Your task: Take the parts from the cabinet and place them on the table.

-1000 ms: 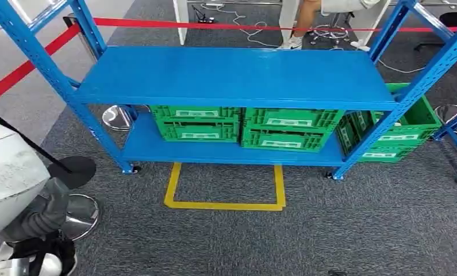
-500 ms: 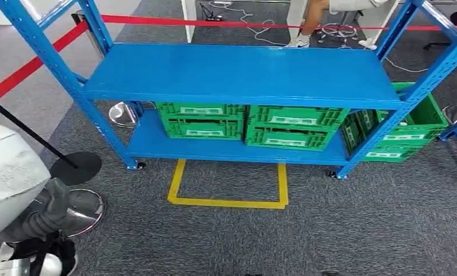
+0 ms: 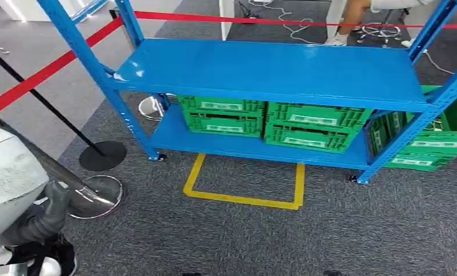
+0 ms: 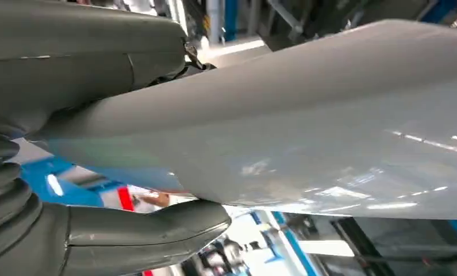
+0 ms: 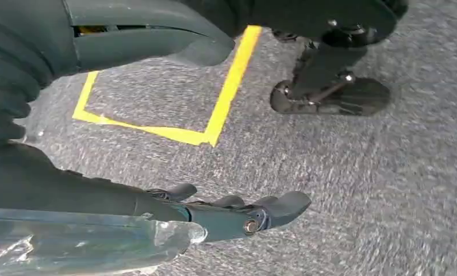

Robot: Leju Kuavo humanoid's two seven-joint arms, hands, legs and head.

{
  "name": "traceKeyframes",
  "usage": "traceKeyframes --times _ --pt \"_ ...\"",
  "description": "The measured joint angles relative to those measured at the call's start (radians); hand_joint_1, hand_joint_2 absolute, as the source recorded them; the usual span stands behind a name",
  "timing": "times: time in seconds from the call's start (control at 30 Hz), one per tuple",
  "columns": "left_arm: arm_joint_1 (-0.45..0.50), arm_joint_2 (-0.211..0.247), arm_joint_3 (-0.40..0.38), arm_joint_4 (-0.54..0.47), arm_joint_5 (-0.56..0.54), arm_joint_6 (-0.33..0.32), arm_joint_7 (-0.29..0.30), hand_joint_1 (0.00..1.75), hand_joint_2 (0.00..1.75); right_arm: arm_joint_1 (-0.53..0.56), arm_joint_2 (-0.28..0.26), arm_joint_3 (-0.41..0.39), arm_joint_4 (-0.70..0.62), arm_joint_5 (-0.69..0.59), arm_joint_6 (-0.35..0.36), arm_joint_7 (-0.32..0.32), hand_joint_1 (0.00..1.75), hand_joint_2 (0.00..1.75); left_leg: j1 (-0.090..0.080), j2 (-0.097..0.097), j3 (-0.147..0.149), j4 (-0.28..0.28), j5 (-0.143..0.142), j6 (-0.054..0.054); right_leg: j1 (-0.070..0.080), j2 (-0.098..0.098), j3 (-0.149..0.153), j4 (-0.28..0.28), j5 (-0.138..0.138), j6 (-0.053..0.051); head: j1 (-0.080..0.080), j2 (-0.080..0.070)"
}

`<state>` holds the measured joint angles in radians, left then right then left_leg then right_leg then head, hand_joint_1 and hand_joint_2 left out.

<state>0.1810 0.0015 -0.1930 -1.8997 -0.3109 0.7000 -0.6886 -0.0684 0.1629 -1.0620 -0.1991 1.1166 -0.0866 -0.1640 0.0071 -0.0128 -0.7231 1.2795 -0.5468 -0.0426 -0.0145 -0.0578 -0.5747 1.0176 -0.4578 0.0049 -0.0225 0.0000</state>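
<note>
A big white rounded part sits at the lower left of the head view, against my left arm. In the left wrist view my left hand grips this glossy white part between the fingers and the thick thumb. My right hand hangs over the grey carpet with its fingers stretched out and apart from the thumb; a clear shiny edge lies beside them. The blue cabinet rack stands ahead with a bare top shelf.
Green crates fill the lower shelf, and another one stands beyond the rack's right post. A yellow tape square marks the carpet. Red rope and stanchion bases close off the left. A person's leg is behind.
The whole picture has shifted: the rack and tape square now sit further right, and more of the left stanchions shows, so the camera has turned left. The white part stays against my left arm.
</note>
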Motion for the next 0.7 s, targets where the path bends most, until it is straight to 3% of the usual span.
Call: traceKeyframes --times 0.03,0.07,0.1,0.13,0.27,0.3,0.33,0.37,0.43,0.47,0.5,0.53,0.57,0.6,0.63,0.7 --pt "0.0 0.0 0.0 0.0 0.0 0.0 0.0 1.75 1.75 -0.001 0.0 0.0 0.0 0.0 0.001 0.0 0.0 1.75 -0.001 0.003 0.041 -0.063 0.033 0.004 0.001 -0.014 0.0 0.0 0.0 0.0 0.0 0.0" --pt "0.0 0.0 0.0 0.0 0.0 0.0 0.0 1.75 1.75 -0.002 0.0 0.0 0.0 0.0 0.003 0.0 0.0 1.75 -0.003 0.017 0.1 -0.157 0.072 0.01 0.003 -0.027 0.001 0.0 0.001 0.001 0.0 0.0" --pt "0.0 0.0 0.0 -0.002 0.0 0.0 0.0 1.75 1.75 -0.002 0.0 0.0 0.0 0.0 0.004 -0.001 0.0 1.75 -0.007 0.053 0.159 -0.247 0.1 0.017 0.004 -0.037 0.004 0.0 0.001 0.002 0.0 0.0" --pt "-0.003 0.0 0.0 -0.003 0.0 0.0 0.0 1.75 1.75 -0.002 0.0 0.0 0.0 0.0 0.004 -0.001 0.0 1.75 -0.016 0.115 0.191 -0.306 0.093 0.02 0.01 -0.046 0.006 0.002 0.0 0.007 -0.001 0.0" --pt "0.001 0.0 0.0 -0.004 -0.002 0.0 0.0 1.75 1.75 -0.006 0.0 0.0 0.0 0.0 0.006 -0.002 0.0 1.75 -0.021 0.058 0.177 -0.312 0.103 0.038 0.011 -0.092 0.015 -0.007 0.004 0.029 0.0 0.0" --pt "0.002 0.0 0.0 -0.005 -0.002 0.0 0.0 1.75 1.75 -0.007 0.0 0.0 0.0 0.0 0.006 -0.002 0.0 1.75 -0.011 0.044 0.183 -0.32 0.112 0.046 0.006 -0.065 0.004 0.0 -0.004 0.039 0.001 0.0" --pt "0.0 0.0 0.0 -0.007 -0.002 0.0 0.0 1.75 1.75 -0.006 0.0 0.001 0.0 0.0 0.007 -0.003 0.0 1.75 -0.009 0.036 0.18 -0.32 0.114 0.05 0.006 -0.005 -0.004 0.031 -0.031 0.042 0.007 0.0" --pt "-0.001 -0.002 0.0 -0.007 -0.002 0.0 0.0 1.75 1.75 -0.005 0.0 0.001 0.0 0.0 0.007 -0.003 0.0 1.75 -0.009 0.023 0.178 -0.319 0.116 0.054 0.006 0.031 -0.029 0.094 -0.068 0.042 0.01 0.0" --pt "0.0 -0.003 0.0 -0.006 -0.002 0.0 0.0 1.75 1.75 0.0 0.0 0.001 0.0 0.0 0.01 -0.003 0.0 1.75 -0.011 -0.005 0.173 -0.318 0.118 0.059 0.007 0.054 -0.106 0.268 -0.147 0.042 0.013 0.0" --pt "0.001 -0.003 0.0 -0.006 -0.002 0.0 0.0 1.75 1.75 0.003 0.0 0.001 0.0 0.0 0.009 -0.002 0.0 1.75 -0.013 -0.021 0.172 -0.318 0.119 0.06 0.007 0.056 -0.127 0.311 -0.156 0.04 0.012 0.0" --pt "0.002 -0.003 0.0 -0.006 -0.002 0.0 0.0 1.75 1.75 0.004 0.0 0.001 0.0 0.0 0.009 -0.002 0.0 1.75 -0.013 -0.037 0.172 -0.317 0.119 0.06 0.008 0.056 -0.124 0.301 -0.139 0.039 0.013 0.0" --pt "0.001 -0.003 0.0 -0.007 -0.002 0.0 0.0 1.75 1.75 0.003 0.0 0.001 0.0 0.0 0.009 -0.002 0.0 1.75 -0.013 -0.051 0.173 -0.316 0.12 0.06 0.008 0.058 -0.1 0.25 -0.103 0.037 0.013 0.0" --pt "0.001 -0.003 0.0 -0.007 -0.002 0.0 0.0 1.75 1.75 0.001 0.0 0.001 0.0 0.0 0.009 -0.002 0.0 1.75 -0.013 -0.07 0.174 -0.314 0.12 0.058 0.007 0.067 -0.053 0.153 -0.05 0.033 0.013 0.0" --pt "0.001 -0.003 0.0 -0.007 -0.002 0.0 0.0 1.75 1.75 0.0 0.0 0.001 0.0 0.0 0.009 -0.002 0.0 1.75 -0.011 -0.083 0.174 -0.312 0.119 0.055 0.004 0.091 -0.004 0.054 -0.005 0.032 0.013 0.0" --pt "0.001 -0.003 0.0 -0.007 -0.002 0.0 0.0 1.75 1.75 0.0 0.0 0.001 0.0 0.0 0.01 -0.002 0.0 1.75 -0.012 -0.093 0.172 -0.31 0.119 0.05 -0.002 0.141 0.021 0.012 -0.022 0.029 0.012 0.0" --pt "-0.003 -0.003 0.0 -0.007 -0.002 0.0 0.0 1.75 1.75 -0.001 0.0 0.001 0.0 0.0 0.011 -0.001 0.0 1.75 -0.008 -0.113 0.157 -0.303 0.124 0.037 0.001 0.131 0.028 -0.001 -0.019 0.028 0.011 0.0"
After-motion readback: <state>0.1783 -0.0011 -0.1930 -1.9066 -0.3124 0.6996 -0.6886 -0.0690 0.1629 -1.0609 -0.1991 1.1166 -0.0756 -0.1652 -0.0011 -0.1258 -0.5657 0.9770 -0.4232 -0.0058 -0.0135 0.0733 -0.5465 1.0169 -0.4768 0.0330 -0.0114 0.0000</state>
